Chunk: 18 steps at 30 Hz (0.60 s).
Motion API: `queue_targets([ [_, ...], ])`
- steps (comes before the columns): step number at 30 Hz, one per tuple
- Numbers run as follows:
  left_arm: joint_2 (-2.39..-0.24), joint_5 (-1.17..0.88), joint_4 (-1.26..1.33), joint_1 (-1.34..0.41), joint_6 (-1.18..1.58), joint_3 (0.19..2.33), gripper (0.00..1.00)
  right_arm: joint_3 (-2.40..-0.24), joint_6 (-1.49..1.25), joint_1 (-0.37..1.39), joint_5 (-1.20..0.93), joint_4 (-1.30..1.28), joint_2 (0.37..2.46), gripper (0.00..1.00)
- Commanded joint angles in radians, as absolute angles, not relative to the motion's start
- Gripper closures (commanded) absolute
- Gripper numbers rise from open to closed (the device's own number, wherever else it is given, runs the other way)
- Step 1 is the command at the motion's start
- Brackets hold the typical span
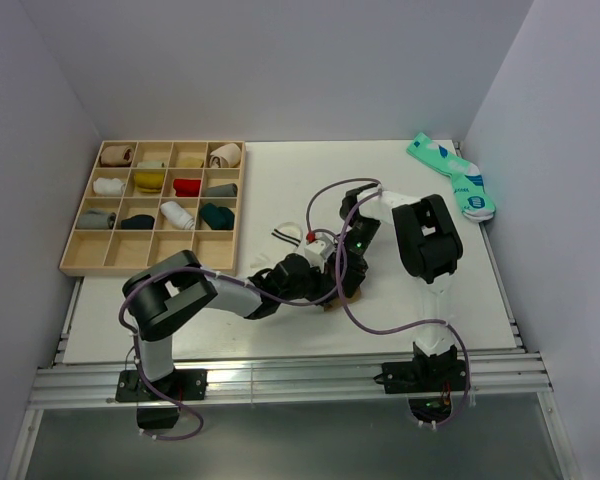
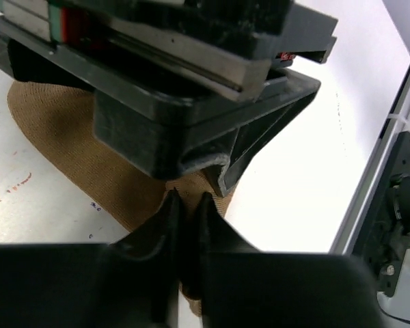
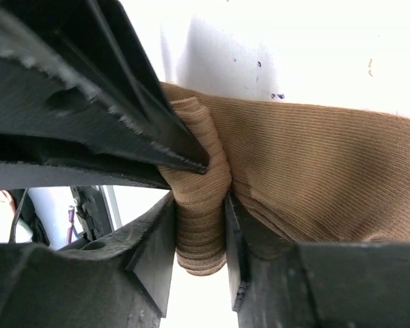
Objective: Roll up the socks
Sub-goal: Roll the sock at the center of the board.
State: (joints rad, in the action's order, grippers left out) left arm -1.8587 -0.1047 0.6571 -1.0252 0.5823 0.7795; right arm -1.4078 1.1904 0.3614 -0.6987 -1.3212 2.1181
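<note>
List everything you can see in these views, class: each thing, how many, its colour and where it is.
tray: one, pale wood, compartmented, table's left.
rolled socks: about twelve, mixed colours (tan, white, yellow, red, grey, dark blue), in the tray's three far rows.
teal socks: a pair, teal with white-blue marks, far right corner.
white sock: one, white with dark stripes, centre, partly hidden.
tan sock: one, tan-brown, centre, under both end effectors.
table: one, white.
cables: two, purple, along the arms.
arms: two, black and grey-white, near edge.
left end effector: black, pinching the tan sock's edge.
right end effector: black, opening around a fold of the tan sock.
</note>
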Motion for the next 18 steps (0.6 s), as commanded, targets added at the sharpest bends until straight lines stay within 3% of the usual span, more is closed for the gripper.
queue_targets([
  [1,-1.882,-0.13,0.664,-1.028,0.613,0.791,0.95,-1.405,1.186,0.357,-0.672,-1.247,2.099,0.61],
  [2,-1.885,-0.129,0.655,-1.028,0.618,0.796,1.0,-1.402,1.181,0.357,-0.673,-1.235,2.089,0.58],
  [11,-1.893,-0.123,0.468,-1.028,0.71,0.835,1.0,-1.322,1.1,0.319,-0.69,-1.1,1.916,0.46],
  [18,-1.873,-0.104,0.33,-1.025,0.796,0.845,1.0,-1.275,1.08,0.233,-0.724,-1.075,1.757,0.43],
])
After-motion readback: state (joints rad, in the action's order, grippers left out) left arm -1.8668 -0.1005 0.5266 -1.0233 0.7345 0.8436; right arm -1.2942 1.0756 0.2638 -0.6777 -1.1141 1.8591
